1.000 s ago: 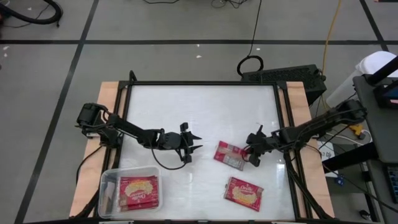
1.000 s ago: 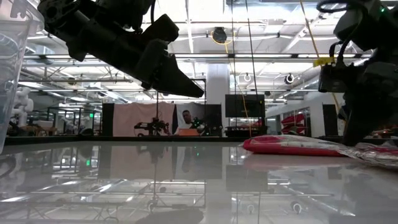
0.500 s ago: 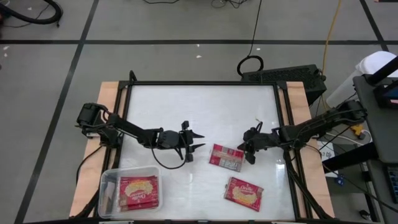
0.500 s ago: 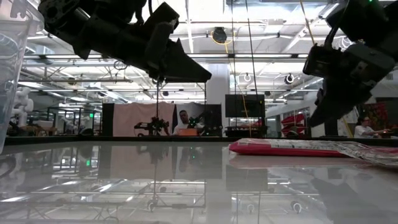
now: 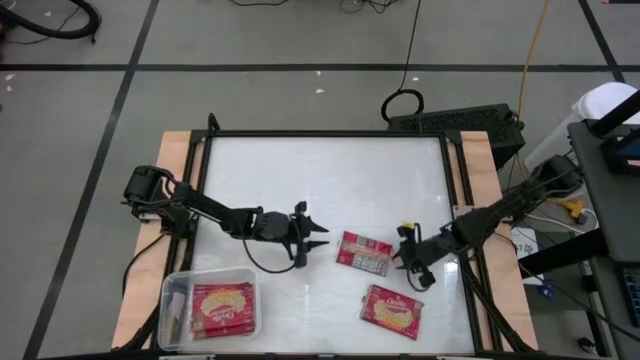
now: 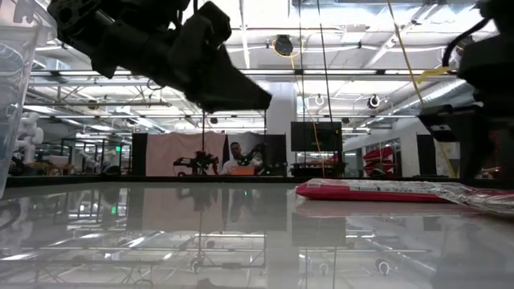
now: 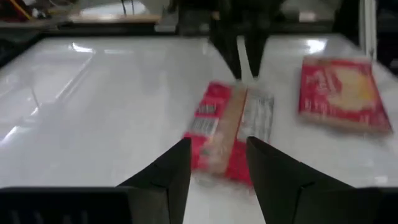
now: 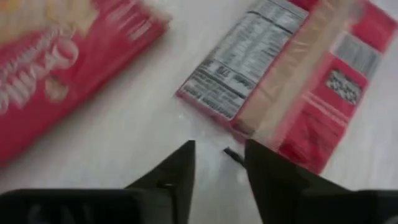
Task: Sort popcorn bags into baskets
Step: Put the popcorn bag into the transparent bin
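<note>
A red popcorn bag (image 5: 364, 253) lies flat mid-table with its grey-white printed back up; it also shows in the left wrist view (image 7: 230, 127), the right wrist view (image 8: 292, 68) and the low view (image 6: 377, 191). A second bag (image 5: 392, 310) lies picture-side up nearer the table's near edge. A third bag (image 5: 222, 305) rests inside the clear tub (image 5: 172, 300) at the near left corner. My left gripper (image 5: 316, 240) hovers open just left of the back-up bag, pointing at it (image 7: 217, 149). My right gripper (image 5: 408, 262) is open, just right of that bag (image 8: 219, 152).
Black rails (image 5: 455, 200) and wooden side strips (image 5: 170, 190) frame the white tabletop. The far half of the table holds nothing of the task. The tub's wall (image 6: 16, 80) stands at the low view's left edge. A person shows far off in the room behind.
The back-up bag slid a little toward the table's left and settled flat. My right gripper drew away from its right end, first lifting, then moving toward the near edge. My left gripper crept slightly toward the near edge.
</note>
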`<state>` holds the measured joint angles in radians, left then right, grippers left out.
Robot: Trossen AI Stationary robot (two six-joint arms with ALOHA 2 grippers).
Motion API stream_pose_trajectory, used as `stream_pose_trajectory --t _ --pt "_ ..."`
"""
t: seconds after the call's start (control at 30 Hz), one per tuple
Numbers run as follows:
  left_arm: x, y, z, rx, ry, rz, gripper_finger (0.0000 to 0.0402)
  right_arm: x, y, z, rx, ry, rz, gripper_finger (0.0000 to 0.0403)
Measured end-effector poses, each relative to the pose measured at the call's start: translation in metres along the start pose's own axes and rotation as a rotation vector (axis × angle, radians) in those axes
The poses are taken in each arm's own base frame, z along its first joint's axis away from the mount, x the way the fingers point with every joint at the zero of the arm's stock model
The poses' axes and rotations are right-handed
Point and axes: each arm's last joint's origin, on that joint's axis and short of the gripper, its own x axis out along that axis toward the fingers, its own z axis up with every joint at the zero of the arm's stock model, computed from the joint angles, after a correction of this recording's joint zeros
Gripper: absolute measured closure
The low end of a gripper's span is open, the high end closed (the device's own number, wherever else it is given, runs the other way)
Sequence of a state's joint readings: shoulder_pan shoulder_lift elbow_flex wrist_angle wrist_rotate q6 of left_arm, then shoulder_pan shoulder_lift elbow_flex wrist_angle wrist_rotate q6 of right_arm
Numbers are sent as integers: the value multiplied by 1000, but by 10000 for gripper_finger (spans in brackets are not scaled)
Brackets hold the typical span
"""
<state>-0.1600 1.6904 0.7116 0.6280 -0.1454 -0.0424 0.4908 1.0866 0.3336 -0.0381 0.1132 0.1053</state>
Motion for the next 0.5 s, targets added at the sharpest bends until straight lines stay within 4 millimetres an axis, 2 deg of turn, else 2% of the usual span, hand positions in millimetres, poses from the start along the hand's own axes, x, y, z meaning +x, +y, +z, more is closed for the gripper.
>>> stream_pose_trajectory --t 0.13,0.27,0.37,0.5 --pt "9 -1 1 -23 -28 -6 245 3 4 -3 -158 20 -69 228" --pt "35 -4 -3 -17 34 -50 245 7 3 -4 -264 47 -131 195" --pt "56 -4 -13 -13 112 -42 245 11 4 -5 -322 67 -130 185" --pt "70 0 -13 -22 168 -26 245 16 4 -5 -377 70 -147 191"
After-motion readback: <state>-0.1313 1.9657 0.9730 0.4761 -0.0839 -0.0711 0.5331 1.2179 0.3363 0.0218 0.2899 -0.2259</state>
